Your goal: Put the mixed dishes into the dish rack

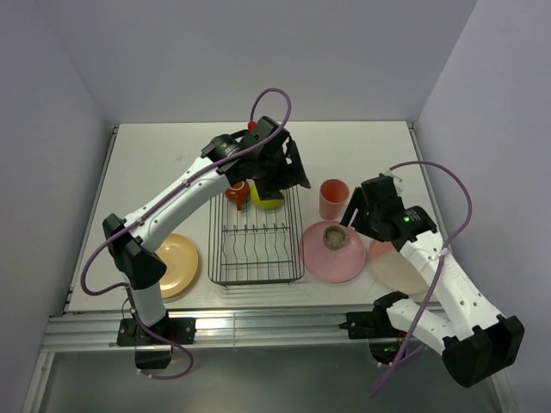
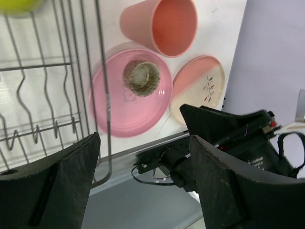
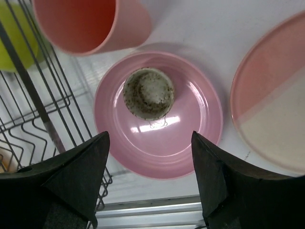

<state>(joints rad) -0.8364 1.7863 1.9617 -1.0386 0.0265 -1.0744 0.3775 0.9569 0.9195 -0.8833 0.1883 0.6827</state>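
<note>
The black wire dish rack (image 1: pixel 256 249) stands mid-table. A lime-green bowl (image 1: pixel 269 201) sits at its far end, and a small red-orange cup (image 1: pixel 237 193) is at its far left corner. My left gripper (image 1: pixel 297 176) hovers above the rack's far right corner, open and empty (image 2: pixel 143 143). Right of the rack a pink plate (image 1: pixel 331 262) carries a small tan bowl (image 1: pixel 336 234). A salmon-pink tumbler (image 1: pixel 334 198) stands behind it. My right gripper (image 1: pixel 353 213) is open and empty above the pink plate (image 3: pixel 190 129) and the tan bowl (image 3: pixel 148 93).
A pink-and-cream plate (image 1: pixel 396 268) lies at the right, partly under the right arm. A yellow-orange plate (image 1: pixel 176 262) lies left of the rack beside the left arm's base. The table's metal front rail (image 1: pixel 258 327) runs along the near edge.
</note>
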